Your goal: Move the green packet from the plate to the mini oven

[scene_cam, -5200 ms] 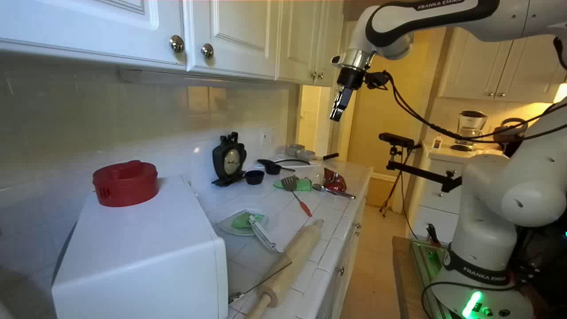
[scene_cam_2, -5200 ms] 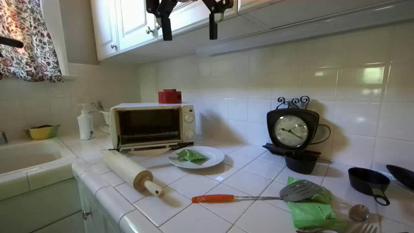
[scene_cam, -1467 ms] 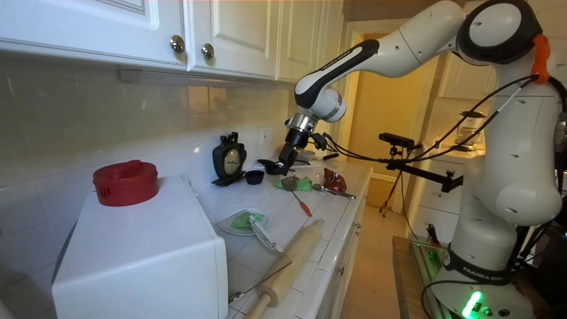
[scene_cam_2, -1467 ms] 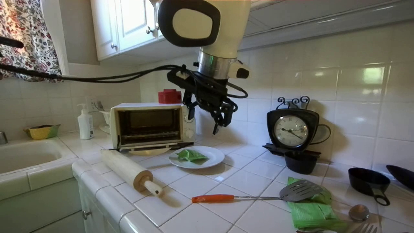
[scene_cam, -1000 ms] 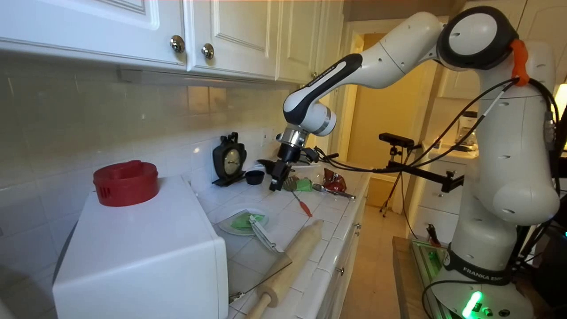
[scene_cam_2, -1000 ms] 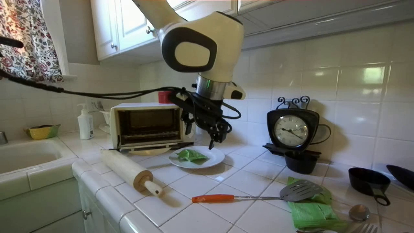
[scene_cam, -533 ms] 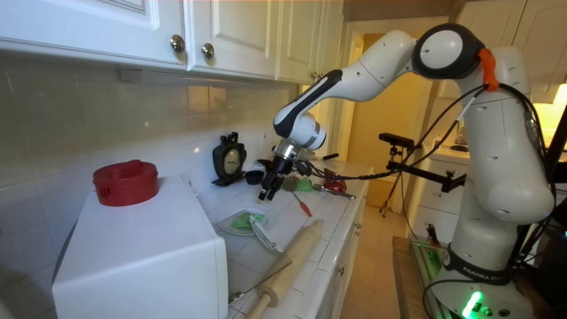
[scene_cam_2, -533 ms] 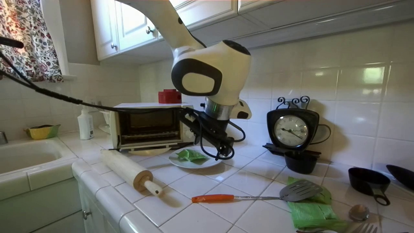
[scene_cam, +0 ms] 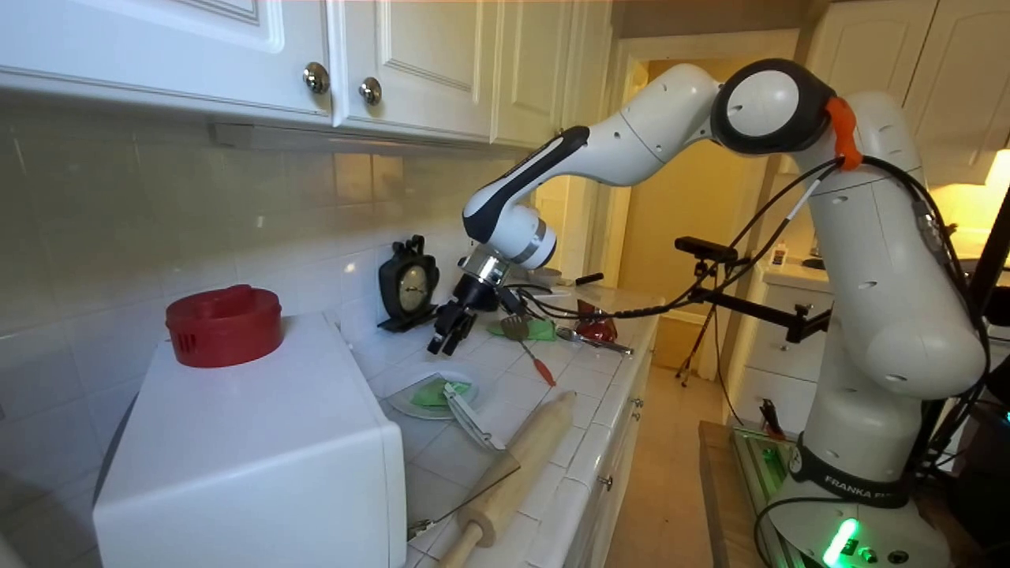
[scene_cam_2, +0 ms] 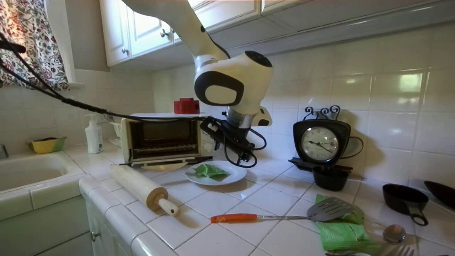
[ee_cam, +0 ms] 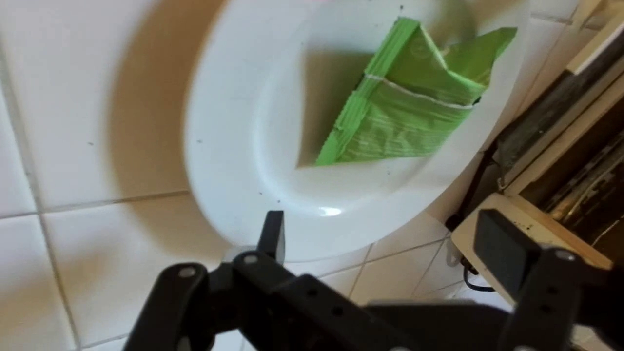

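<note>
hand (ee_cam: 382,234) hung over the worktop (scene_cam_2: 220,238) near the plate (ee_cam: 229,146), spread wide. green packet (ee_cam: 404,114) lay wrinkled on the plate, apart from the hand. mini oven (scene_cam: 260,442) stood near the plate, red round object (scene_cam: 223,331) on its top. rolling pin (scene_cam_2: 140,186) lay near the oven. spatula head (scene_cam_2: 328,209) rested over another green wrapper (scene_cam_2: 343,234).

A green packet (ee_cam: 409,109) on a white plate (ee_cam: 229,146)
I see it's bent. The gripper (ee_cam: 382,229) has its black fingers (ee_cam: 507,248) wide apart, and the mini oven (ee_cam: 536,231) is near the plate.
</note>
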`<action>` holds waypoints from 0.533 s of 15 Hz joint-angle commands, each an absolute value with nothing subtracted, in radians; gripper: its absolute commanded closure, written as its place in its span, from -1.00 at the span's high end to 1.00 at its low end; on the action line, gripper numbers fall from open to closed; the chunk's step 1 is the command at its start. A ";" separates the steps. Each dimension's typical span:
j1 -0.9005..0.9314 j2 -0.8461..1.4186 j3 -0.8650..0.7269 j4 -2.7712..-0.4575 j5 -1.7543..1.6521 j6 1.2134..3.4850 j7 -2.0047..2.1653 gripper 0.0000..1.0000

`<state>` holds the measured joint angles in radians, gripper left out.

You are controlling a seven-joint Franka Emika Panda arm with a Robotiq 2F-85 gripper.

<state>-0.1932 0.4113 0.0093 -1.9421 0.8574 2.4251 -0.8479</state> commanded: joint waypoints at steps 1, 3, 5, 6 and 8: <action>-0.169 0.455 0.037 -1.885 0.829 2.413 -0.833 1.00; -0.162 0.456 0.050 -1.896 0.841 2.421 -0.838 1.00; -0.159 0.441 0.055 -1.927 0.859 2.447 -0.838 1.00; -0.161 0.433 0.054 -1.940 0.867 2.455 -0.838 1.00; -0.166 0.422 0.055 -1.962 0.881 2.473 -0.841 1.00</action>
<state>-0.1579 0.4410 0.0486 -1.9258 0.8574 2.4366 -0.8455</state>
